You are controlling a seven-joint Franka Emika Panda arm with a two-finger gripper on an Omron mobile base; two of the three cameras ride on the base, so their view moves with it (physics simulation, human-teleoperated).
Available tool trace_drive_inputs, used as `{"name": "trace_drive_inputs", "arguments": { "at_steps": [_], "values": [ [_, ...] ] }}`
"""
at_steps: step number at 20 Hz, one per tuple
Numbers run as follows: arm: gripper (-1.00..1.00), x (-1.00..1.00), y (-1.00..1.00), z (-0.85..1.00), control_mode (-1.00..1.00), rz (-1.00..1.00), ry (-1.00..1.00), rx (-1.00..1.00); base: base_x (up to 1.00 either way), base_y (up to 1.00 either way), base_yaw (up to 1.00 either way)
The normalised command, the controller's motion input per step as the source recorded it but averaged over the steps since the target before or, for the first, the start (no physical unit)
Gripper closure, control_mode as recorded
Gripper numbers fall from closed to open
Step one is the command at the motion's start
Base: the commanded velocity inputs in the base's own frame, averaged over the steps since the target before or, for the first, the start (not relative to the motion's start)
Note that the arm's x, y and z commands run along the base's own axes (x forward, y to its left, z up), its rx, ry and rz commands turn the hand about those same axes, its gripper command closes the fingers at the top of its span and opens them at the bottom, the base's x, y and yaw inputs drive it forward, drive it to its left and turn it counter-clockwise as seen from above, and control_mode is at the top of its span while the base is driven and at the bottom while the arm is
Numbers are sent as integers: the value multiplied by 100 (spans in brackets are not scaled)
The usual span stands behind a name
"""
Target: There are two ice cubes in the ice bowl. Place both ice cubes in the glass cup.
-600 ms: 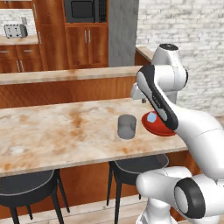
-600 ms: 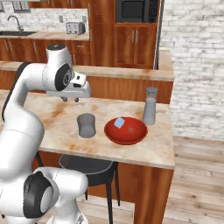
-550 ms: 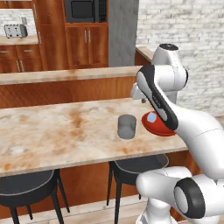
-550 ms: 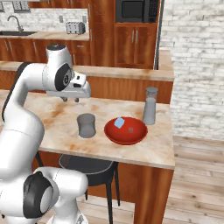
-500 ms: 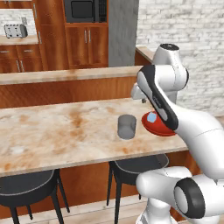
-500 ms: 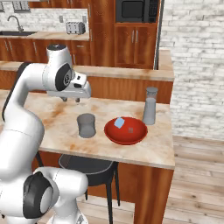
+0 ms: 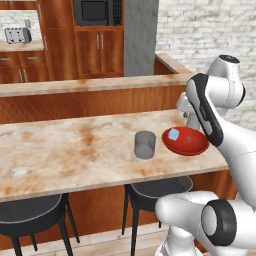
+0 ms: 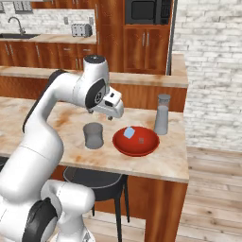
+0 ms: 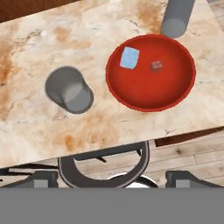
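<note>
The red ice bowl [image 9: 151, 72] sits on the marble counter [image 9: 26, 113], and everything else is placed from it. One pale blue ice cube [image 9: 130, 57] lies inside near its rim; a smaller, darker cube [image 9: 156, 66] near its centre is probably the second. The glass cup [image 9: 68, 89] stands just beside the bowl, apart from it, and a grey bottle [image 8: 161, 114] stands behind. The gripper [image 8: 111, 112] hangs above the bowl's near side; I cannot tell its finger spacing.

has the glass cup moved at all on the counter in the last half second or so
No. In both base views the cup sits in the same spot as before, just left of the red bowl and apart from it, with the grey bottle behind the bowl.
</note>
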Motion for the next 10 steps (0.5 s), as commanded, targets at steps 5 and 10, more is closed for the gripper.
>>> {"name": "trace_drive_inputs", "arguments": {
  "at_steps": [5, 10],
  "values": [
    [-100, 14, -37, -20, -100, -13, 0, 1, 0, 0, 0],
    [-100, 29, -27, -46, -100, -4, 0, 0, 0, 0, 0]
  ]
}}
